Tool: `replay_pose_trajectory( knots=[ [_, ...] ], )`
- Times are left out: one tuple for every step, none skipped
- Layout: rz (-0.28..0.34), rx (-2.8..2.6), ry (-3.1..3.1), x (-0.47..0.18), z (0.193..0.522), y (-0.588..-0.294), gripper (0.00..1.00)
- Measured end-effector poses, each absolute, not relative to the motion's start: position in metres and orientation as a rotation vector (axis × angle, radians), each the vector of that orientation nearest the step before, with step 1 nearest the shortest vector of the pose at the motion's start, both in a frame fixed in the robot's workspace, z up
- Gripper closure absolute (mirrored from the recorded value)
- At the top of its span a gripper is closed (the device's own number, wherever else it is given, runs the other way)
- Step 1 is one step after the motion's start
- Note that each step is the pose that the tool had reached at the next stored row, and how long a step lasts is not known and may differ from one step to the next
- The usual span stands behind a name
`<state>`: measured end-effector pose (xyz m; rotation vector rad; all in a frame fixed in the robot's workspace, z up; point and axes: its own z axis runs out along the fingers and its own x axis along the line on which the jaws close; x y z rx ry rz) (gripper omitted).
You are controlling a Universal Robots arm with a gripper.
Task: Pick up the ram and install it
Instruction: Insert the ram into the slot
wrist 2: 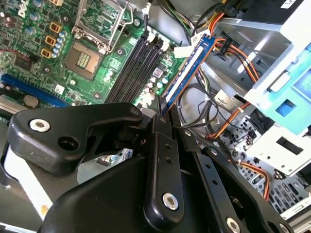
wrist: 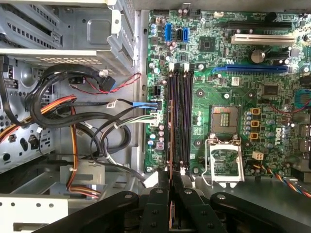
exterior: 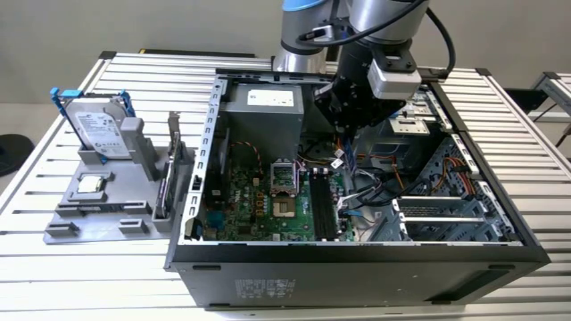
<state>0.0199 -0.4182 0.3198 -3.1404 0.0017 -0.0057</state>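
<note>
Ram: blue-marked stick (wrist 2: 192,65), pinched at one end and stretching straight out from the fingertips; edge-on in the first wrist view (wrist: 170,141).
Long axis: parallel to the black slots (wrist: 181,121).
Gripper (wrist 2: 163,114): fingers pressed onto the ram, hanging inside the open case (exterior: 214,134).
Exterior view: gripper (exterior: 348,127) at 1 o'clock from the slots (exterior: 323,200); hard drive (exterior: 98,130) at 9 o'clock, outside the case.

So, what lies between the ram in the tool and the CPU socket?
The black memory slots lie between the ram and the CPU socket; the first wrist view shows this. The tool grips the ram.
</note>
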Motion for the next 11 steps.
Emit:
replay_pose_trajectory(
  knots=[
    [-0.006,-3.140,0.002,0.0199,0.3195,-0.4182,1.00],
    [-0.006,-3.140,0.002,0.0199,0.3193,-0.4182,1.00],
    [-0.006,-3.140,0.002,0.0200,0.3190,-0.4182,1.00],
    [-0.006,-3.140,0.002,0.0200,0.3188,-0.4182,1.00],
    [-0.006,-3.140,0.003,0.0200,0.3186,-0.4182,1.00],
    [-0.006,-3.140,0.003,0.0200,0.3183,-0.4182,1.00],
    [-0.006,-3.140,0.003,0.0200,0.3180,-0.4182,1.00],
    [-0.006,-3.140,0.003,0.0200,0.3177,-0.4182,1.00],
    [-0.006,-3.141,0.004,0.0200,0.3175,-0.4182,1.00],
    [-0.006,-3.141,0.004,0.0201,0.3173,-0.4182,1.00],
    [-0.006,-3.141,0.004,0.0201,0.3170,-0.4182,1.00]
  ],
)
